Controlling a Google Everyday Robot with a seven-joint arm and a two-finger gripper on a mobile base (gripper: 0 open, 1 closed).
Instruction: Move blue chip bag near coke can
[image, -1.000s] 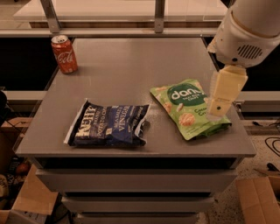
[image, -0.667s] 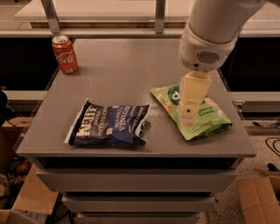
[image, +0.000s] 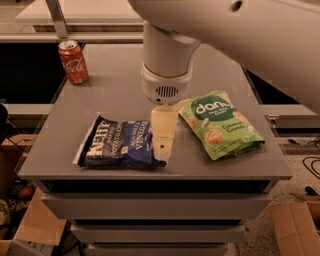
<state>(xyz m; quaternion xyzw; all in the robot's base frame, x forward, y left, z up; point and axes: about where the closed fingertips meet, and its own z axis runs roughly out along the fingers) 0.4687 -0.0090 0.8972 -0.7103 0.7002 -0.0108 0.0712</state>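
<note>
At the far left of my feed, cardboard boxes (image: 30, 225) sit on the floor beside the grey table (image: 115, 90). The coke can (image: 73, 61) stands upright at the table's back left corner, close to the edge.

Nearer the front and left of centre, the blue chip bag (image: 117, 144) lies flat. Its white edge strip is at the left end and its white lettering runs sideways. It is well apart from the can, which is off toward the back left.

The gripper (image: 163, 150) hangs straight down from the white wrist (image: 166, 75) over the right end of the blue bag. From here it shows as one cream-coloured slab that overlaps the bag's right edge. I cannot tell whether the gripper is spread or closed, or whether it touches the bag. The thick white arm (image: 250, 35) comes in from the upper right and fills the top of my view.

Just right of the gripper, a light green "dan" snack bag (image: 220, 125) lies flat and tilted, near the table's right front. On the floor at the lower right there is another cardboard box (image: 295, 227).
</note>
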